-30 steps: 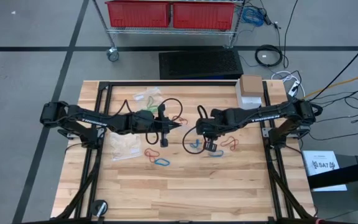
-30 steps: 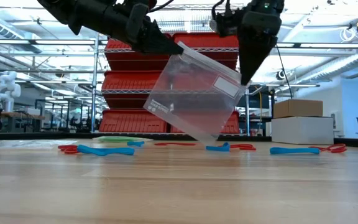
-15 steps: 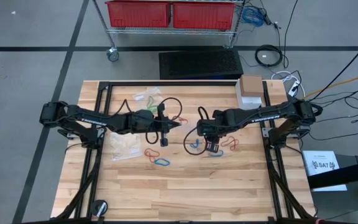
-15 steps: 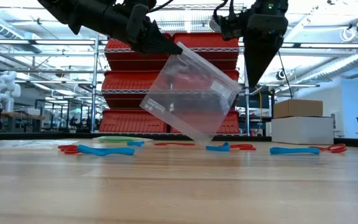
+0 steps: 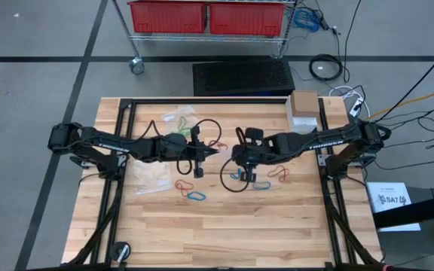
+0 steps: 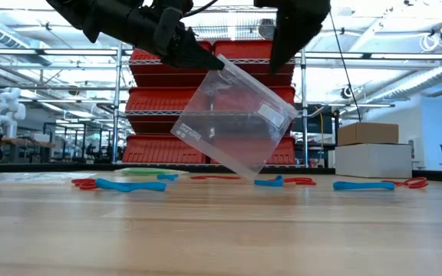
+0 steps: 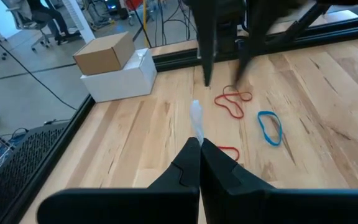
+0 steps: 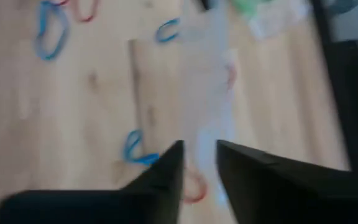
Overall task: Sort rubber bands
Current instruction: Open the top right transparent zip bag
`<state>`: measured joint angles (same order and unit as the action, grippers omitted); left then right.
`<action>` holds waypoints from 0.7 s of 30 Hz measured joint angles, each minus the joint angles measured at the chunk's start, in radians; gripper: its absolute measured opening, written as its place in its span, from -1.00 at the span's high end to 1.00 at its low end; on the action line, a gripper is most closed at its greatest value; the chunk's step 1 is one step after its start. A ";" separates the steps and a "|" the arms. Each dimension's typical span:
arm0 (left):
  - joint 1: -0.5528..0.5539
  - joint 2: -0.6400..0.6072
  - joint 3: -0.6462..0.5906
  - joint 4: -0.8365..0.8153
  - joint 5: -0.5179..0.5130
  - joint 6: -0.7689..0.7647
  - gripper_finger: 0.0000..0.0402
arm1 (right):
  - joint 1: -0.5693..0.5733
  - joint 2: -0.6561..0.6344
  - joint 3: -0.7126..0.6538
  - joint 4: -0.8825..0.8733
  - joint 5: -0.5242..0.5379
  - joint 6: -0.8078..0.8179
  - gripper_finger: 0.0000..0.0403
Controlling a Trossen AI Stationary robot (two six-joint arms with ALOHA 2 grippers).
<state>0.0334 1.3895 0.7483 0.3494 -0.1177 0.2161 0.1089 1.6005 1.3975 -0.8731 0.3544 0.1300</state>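
Since a second ago the right gripper (image 5: 245,159) has swung in toward the middle of the surface (image 5: 277,226), closer to the left gripper (image 5: 215,151), which has kept its place. From above, both dark arms reach inward over the wooden surface, and the rubber bands (image 5: 194,196) lie loose in red and blue beneath and between them, with a flat clear plastic bag beside the left arm and a cardboard box (image 5: 304,102) on a white box at the far right corner. At table height, the left gripper (image 6: 206,60) has its jaws pinched together on the top corner of a clear plastic bag (image 6: 232,123), which hangs tilted above the surface, while the right gripper (image 6: 286,38) sits just above the bag's other top corner; red and blue rubber bands (image 6: 129,185) lie on the surface below. The left wrist camera shows its jaws tight together on the thin edge of the clear plastic bag (image 7: 196,121), with red and blue bands (image 7: 269,126) on the wood ahead. The right wrist camera shows the right gripper (image 8: 199,163) with its jaws a little apart, the hazy bag (image 8: 207,74) just ahead of them and not gripped, blue bands (image 8: 135,149) below.
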 joint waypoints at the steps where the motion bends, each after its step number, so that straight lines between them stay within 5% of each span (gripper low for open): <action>1: 0.000 0.000 0.000 0.000 0.000 0.000 1.00 | 0.000 0.000 0.000 0.009 0.028 -0.012 0.73; 4: 0.000 0.000 0.000 0.000 0.001 0.000 1.00 | 0.003 0.000 0.000 0.018 0.108 -0.047 0.95; 21: 0.000 0.001 0.000 -0.001 0.005 0.000 1.00 | -0.018 0.074 0.000 0.114 0.068 -0.132 1.00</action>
<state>0.0334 1.3907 0.7483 0.3485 -0.1123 0.2162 0.0906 1.6749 1.3975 -0.7590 0.4220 -0.0017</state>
